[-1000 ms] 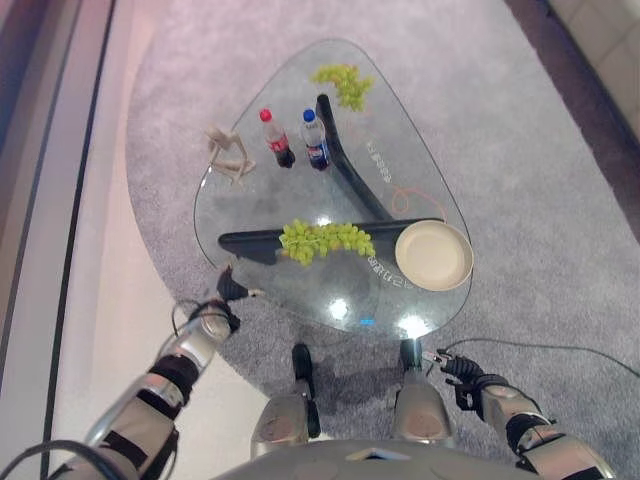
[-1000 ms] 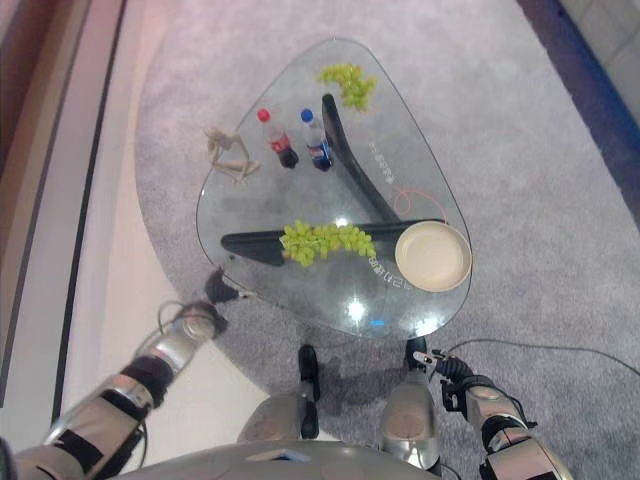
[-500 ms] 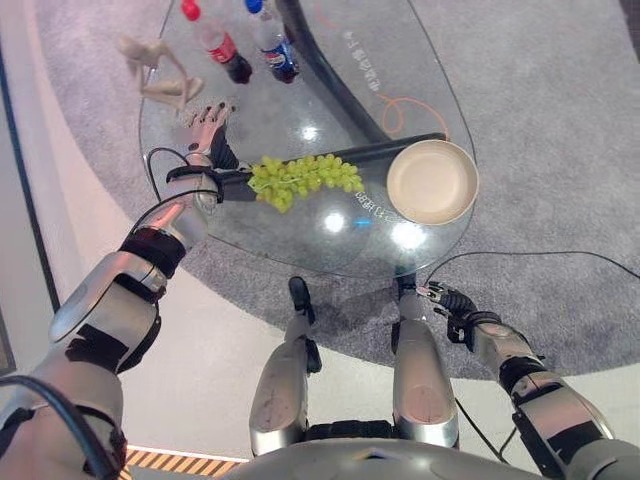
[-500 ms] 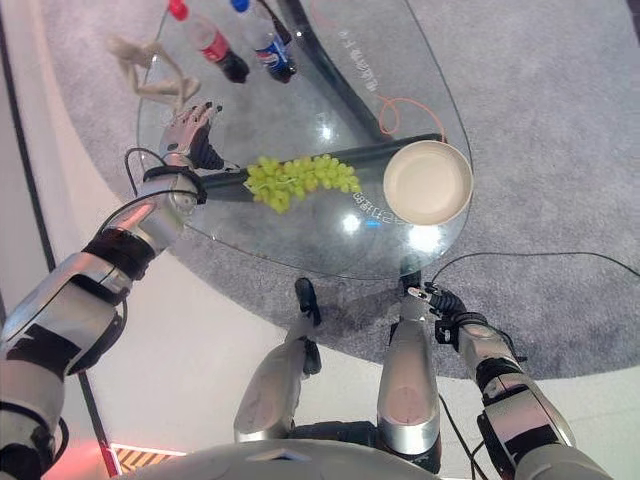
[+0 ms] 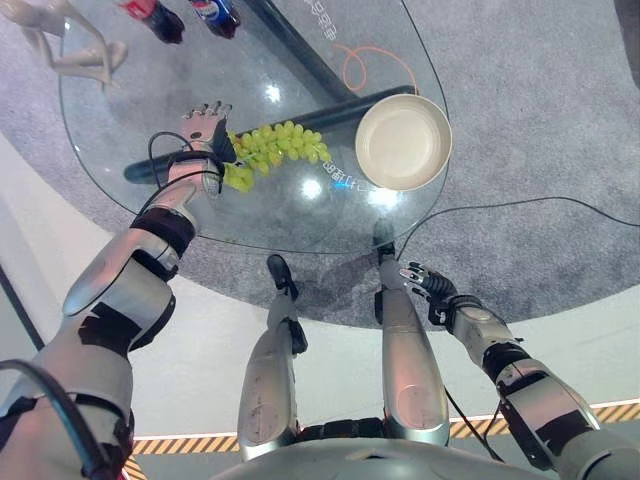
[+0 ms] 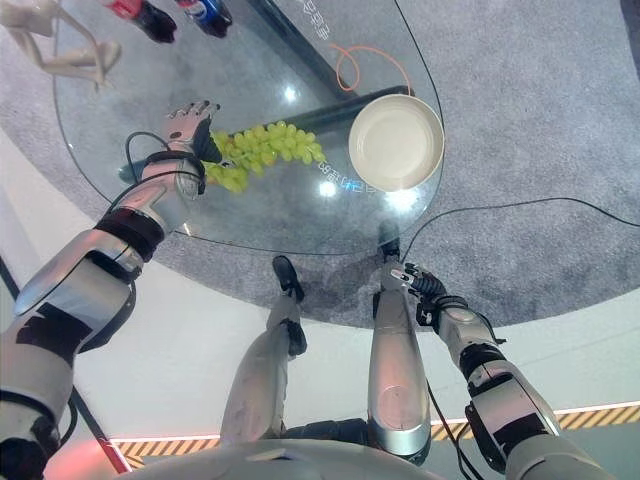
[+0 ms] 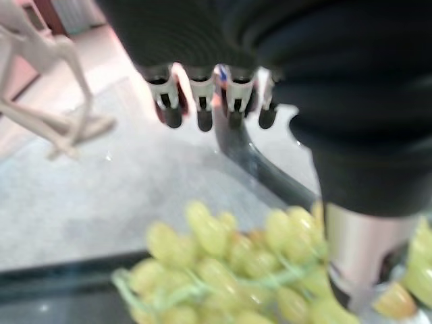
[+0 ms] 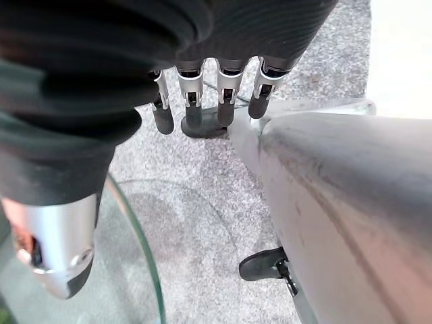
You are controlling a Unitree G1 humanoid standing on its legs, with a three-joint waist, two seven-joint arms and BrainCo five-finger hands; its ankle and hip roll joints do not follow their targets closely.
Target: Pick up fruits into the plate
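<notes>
Loosely clustered green grapes (image 5: 270, 148) on stems.

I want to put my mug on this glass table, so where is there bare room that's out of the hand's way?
Bare glass lies along the near edge of the table, below the grapes, and between the pale figurine and the left hand. It is crowded where the open left hand meets the grapes, with the plate just beyond them.
</notes>
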